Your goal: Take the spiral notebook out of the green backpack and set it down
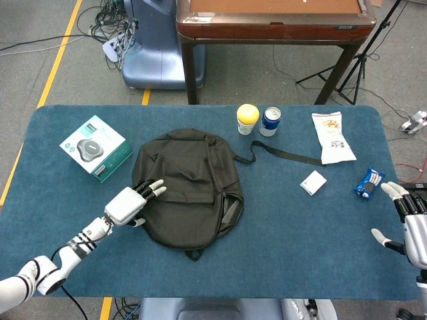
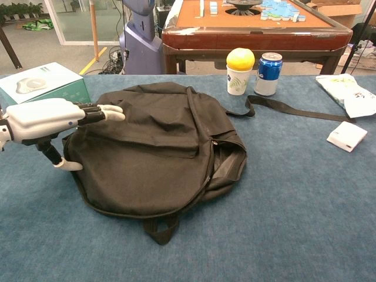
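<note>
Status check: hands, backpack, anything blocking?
Left hand open over backpack, right hand open at table edge. Notebook not visible. Backpack lying flat, side zipper gaping. Nothing blocking it.

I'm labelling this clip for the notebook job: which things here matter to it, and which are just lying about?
Part of the job:
- backpack, lying flat, zip partly open
- left hand, over the backpack's left edge
- right hand, open at the table's right edge

Just lying about:
- boxed device
- cup
- can
- snack bag
- small white box
- blue packet

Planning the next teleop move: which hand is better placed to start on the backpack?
Left. The left hand reaches over the backpack, fingers apart; the right hand sits at the right table edge.
</note>
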Robot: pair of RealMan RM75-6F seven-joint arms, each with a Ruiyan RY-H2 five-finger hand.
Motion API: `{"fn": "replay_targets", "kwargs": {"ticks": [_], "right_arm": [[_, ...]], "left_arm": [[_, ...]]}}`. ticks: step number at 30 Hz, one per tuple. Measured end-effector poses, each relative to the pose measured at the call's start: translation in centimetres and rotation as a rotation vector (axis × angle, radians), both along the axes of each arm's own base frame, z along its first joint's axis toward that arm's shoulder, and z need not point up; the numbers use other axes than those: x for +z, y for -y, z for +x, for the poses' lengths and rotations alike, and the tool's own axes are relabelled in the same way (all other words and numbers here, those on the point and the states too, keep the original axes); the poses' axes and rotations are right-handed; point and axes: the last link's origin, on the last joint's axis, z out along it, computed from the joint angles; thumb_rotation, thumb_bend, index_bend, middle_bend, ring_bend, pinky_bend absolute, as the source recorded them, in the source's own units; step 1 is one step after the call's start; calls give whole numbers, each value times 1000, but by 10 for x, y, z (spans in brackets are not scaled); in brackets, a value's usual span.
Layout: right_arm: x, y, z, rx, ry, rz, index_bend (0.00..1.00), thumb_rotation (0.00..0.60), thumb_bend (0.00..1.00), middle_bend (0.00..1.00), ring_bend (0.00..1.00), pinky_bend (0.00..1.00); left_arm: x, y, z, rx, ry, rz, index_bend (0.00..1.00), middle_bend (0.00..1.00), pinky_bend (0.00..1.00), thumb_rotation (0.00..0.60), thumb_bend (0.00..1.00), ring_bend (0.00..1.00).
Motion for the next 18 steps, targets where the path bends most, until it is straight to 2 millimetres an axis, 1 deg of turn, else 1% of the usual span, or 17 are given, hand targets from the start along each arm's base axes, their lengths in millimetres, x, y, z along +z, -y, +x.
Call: {"fn": "replay_targets", "kwargs": {"ticks": [3, 8, 11, 13, 18], "right_arm": [[1, -2, -2, -5, 1, -4, 163, 600, 26, 165, 170, 215], [3, -5, -4, -12, 5, -13, 163, 600, 26, 165, 170, 215], [3, -7, -5, -16, 7, -15, 164, 600, 26, 165, 171, 215], [3, -7, -6, -18, 8, -15, 164, 600, 26, 165, 170, 215], [2, -7, -8, -22, 12, -10, 163, 600, 26, 164, 170, 215]], "left_arm": [[-4, -2, 3, -3, -5, -7, 164, 0, 119, 600, 167, 13], [-9, -5, 8, -5, -7, -14, 275, 0, 120, 600, 288, 19], [-9, -7, 8, 0, -1, -13, 329, 3, 120, 600, 358, 50], [-9, -7, 8, 3, 3, -10, 354, 24, 120, 600, 401, 69], [-8, -9, 9, 41, 39, -1, 381, 72, 120, 600, 479, 108]]}}
